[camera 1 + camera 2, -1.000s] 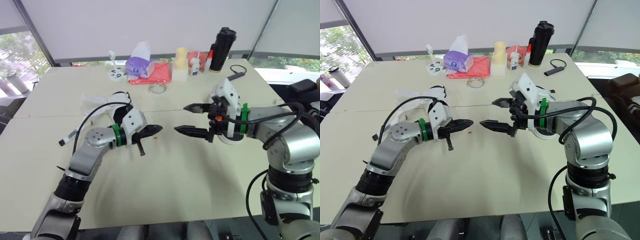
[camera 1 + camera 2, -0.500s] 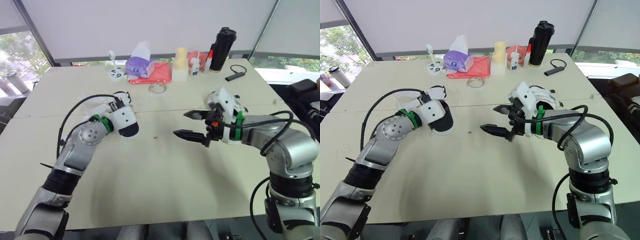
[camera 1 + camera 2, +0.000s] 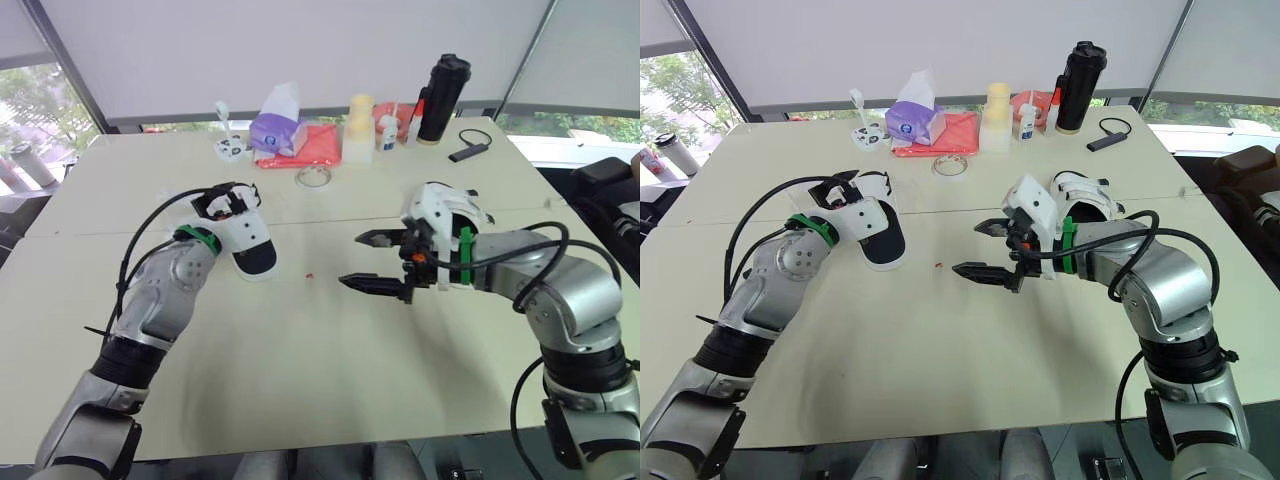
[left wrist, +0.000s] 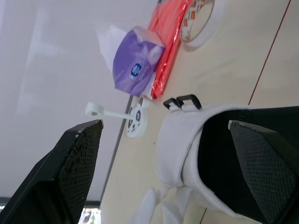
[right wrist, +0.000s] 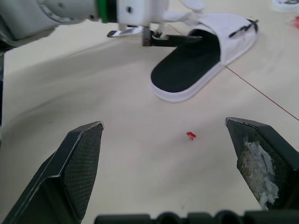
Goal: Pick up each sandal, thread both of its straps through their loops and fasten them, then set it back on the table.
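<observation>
Just beside left jaws, sandal (image 5: pixel 187 74), flat on table (image 3: pixel 300 380)

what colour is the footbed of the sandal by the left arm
Black, on the white sandal; the right wrist view shows it best.

Sandal (image 3: pixel 885 245) white (its footbed black), tissue pack (image 3: pixel 912 120) purple, cloth (image 3: pixel 945 136) red, bottle (image 3: pixel 1076 90) black.

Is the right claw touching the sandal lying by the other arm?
Apart. The left eye view shows a stretch of bare table between the right gripper and the sandal; the right wrist view shows the same gap.
</observation>
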Available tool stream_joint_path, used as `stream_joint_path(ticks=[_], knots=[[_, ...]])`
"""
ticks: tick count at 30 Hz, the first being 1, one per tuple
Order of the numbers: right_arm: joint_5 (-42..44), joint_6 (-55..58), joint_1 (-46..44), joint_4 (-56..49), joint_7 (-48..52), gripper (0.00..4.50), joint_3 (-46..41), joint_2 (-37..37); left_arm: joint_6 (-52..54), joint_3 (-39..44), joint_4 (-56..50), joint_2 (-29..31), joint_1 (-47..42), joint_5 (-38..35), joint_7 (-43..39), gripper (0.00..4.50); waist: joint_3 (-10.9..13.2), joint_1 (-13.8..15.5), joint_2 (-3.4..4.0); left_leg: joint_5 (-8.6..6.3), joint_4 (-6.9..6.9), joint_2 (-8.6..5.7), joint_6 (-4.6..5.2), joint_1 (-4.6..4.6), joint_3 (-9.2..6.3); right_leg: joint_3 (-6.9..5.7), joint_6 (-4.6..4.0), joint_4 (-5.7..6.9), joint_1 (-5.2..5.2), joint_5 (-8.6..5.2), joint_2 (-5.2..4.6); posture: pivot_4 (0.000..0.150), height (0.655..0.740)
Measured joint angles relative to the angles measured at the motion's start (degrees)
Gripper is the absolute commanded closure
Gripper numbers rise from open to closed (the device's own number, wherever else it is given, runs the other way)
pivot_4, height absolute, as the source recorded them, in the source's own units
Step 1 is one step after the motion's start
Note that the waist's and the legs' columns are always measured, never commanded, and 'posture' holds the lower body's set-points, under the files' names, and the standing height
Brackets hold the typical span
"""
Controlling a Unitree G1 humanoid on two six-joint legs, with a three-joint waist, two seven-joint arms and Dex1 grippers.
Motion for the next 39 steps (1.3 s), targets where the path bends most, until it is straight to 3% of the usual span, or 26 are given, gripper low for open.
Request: stream_joint_path(ticks=[10,18,30,31,32,39], knots=[[0.0,-2.4,-0.6,2.2,-0.8,0.00,1.9,-1.1,1.5,-0.1,9.3,-1.0,-0.8,3.4,4.7,0.03,0.0,0.1,-0.01,0.00,0.01,-0.01,0.00,0.00,-0.01,-0.01,0.01,0.00,0.01,0.00,-0.01,0.150,0.7400],[0.0,-3.1,-1.9,3.2,-1.4,0.00,2.2,-1.3,-3.3,-2.1,25.2,-5.1,-9.7,3.4,10.0,0.03,0.0,0.0,-0.12,0.00,0.02,-0.03,0.00,-0.02,-0.05,-0.10,0.02,-0.01,0.02,0.00,-0.03,0.150,0.7400],[0.6,-3.0,-1.4,3.1,-3.6,0.00,2.2,-1.4,-11.1,-4.6,44.7,-6.5,-19.4,3.6,16.8,0.03,0.0,-0.1,-0.15,0.00,0.04,-0.03,0.00,-0.02,-0.04,-0.11,0.03,0.02,0.04,0.01,-0.03,0.150,0.7400],[0.6,-2.9,-1.4,3.1,-3.8,0.00,2.2,-1.3,-11.9,-4.7,46.3,-6.6,-20.0,3.5,17.2,0.54,0.0,-0.1,-0.15,0.00,0.03,-0.03,0.00,-0.01,-0.05,-0.11,0.03,0.03,0.03,0.01,-0.02,0.150,0.7400],[0.7,-2.9,-1.4,3.0,-4.0,0.00,2.2,-1.3,-12.4,-4.7,47.5,-6.6,-20.4,3.5,17.3,0.76,0.0,-0.1,-0.15,0.00,0.04,-0.03,0.00,-0.01,-0.04,-0.12,0.03,0.03,0.03,0.01,-0.02,0.150,0.7400],[1.2,-2.9,-1.1,3.0,-5.1,0.00,2.1,-1.4,-15.4,-5.1,53.1,-7.0,-23.2,3.1,18.8,4.17,0.0,0.1,-0.17,0.01,0.06,-0.03,-0.01,0.01,-0.05,-0.14,0.03,0.07,0.08,0.01,-0.03,0.150,0.7400]])
